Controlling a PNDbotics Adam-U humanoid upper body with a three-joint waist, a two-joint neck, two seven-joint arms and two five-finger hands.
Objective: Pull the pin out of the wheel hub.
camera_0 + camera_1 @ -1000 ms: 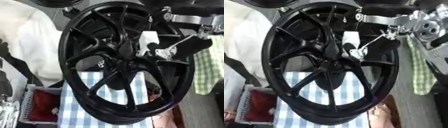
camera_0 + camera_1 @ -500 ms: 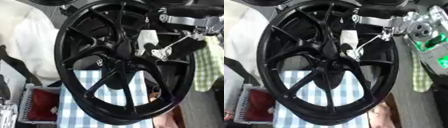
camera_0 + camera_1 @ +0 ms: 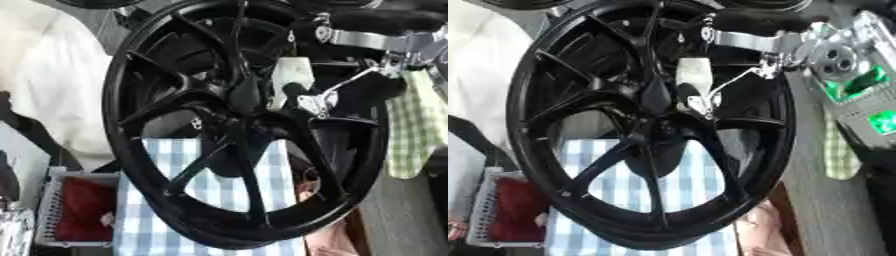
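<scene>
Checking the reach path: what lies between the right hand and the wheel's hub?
In the left eye view, the right hand reaches through the wheel just right of the hub. Only black spokes and a whitish piece show there; no pin is discernible.

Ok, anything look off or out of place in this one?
Nothing stands out. The black wheel stands upright over a blue checked cloth, unmarked as far as the views show. The right hand reaches in from the upper right beside the hub. A basket of red material sits at lower left, undisturbed.
</scene>
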